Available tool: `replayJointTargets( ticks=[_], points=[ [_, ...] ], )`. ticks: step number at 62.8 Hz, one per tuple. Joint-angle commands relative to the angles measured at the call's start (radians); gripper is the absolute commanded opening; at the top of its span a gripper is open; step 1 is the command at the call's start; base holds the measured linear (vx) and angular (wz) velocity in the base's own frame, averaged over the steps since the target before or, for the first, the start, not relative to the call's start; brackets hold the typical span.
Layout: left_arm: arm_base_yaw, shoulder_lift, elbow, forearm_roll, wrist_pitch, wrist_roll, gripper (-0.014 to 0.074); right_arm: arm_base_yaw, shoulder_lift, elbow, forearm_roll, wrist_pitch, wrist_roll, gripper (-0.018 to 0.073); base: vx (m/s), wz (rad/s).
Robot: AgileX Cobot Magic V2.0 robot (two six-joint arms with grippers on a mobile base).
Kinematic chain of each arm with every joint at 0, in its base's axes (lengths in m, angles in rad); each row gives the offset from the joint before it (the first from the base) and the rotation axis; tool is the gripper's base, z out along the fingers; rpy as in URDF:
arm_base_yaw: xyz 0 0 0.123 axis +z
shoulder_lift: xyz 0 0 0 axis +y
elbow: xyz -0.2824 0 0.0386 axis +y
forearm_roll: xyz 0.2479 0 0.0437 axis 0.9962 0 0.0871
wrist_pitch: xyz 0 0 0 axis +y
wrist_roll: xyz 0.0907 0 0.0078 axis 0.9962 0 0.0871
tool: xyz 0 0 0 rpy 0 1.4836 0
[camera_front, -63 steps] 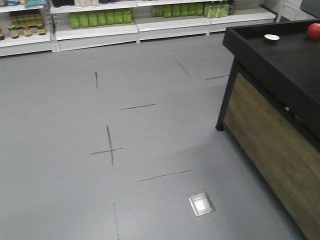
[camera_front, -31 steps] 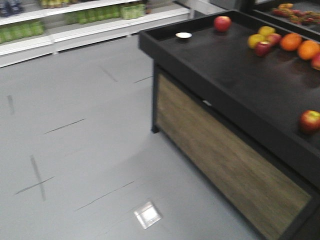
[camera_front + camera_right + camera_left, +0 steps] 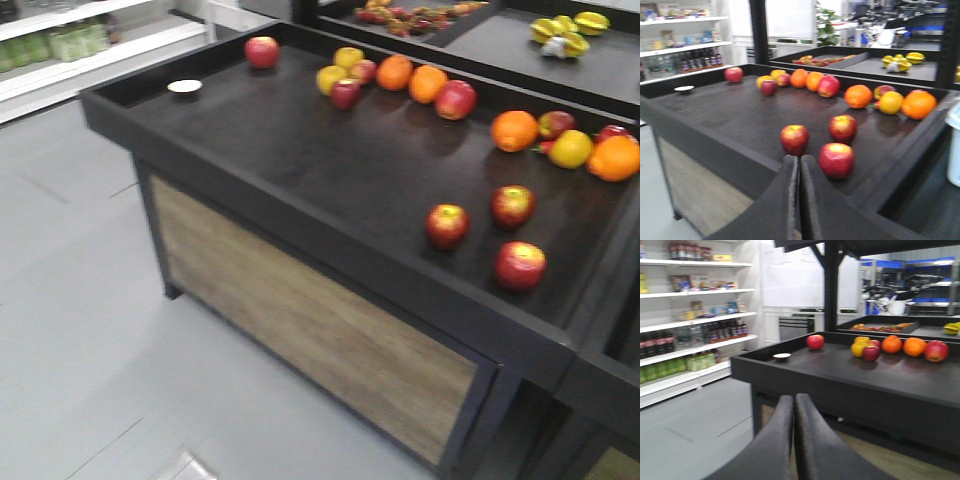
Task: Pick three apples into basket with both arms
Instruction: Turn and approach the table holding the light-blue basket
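the view swung from floor to the table (image 3: 300, 150), three apples (image 3: 447, 225) now close; left gripper (image 3: 793, 412) and right gripper (image 3: 800, 172) were closed, empty.

A black tabletop (image 3: 300, 150) with a raised rim fills most of the frame, above a wood-grain panel (image 3: 300, 320) and grey floor (image 3: 70, 300). A small white dish (image 3: 185, 87) sits near its upper-left corner. Oranges (image 3: 514, 130) and yellow apples (image 3: 330, 79) lie across the upper right. White shelves (image 3: 90, 62) with green bottles (image 3: 75, 42) stand upper left.
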Motion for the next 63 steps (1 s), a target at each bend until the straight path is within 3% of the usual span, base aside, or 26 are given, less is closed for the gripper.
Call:
replayJointTargets(
  ticks=[1, 63],
  points=[
    [0.000, -0.014, 0.024, -0.010, -0.066, -0.003, -0.0006, -0.005, -0.011, 0.013, -0.013, -0.073, 0.000, -0.0004, 0.14, -0.55],
    [0.000, -0.014, 0.024, -0.010, -0.066, -0.003, -0.0006, -0.005, -0.011, 0.013, -0.013, -0.073, 0.000, -0.0004, 0.09, -0.42]
  ],
)
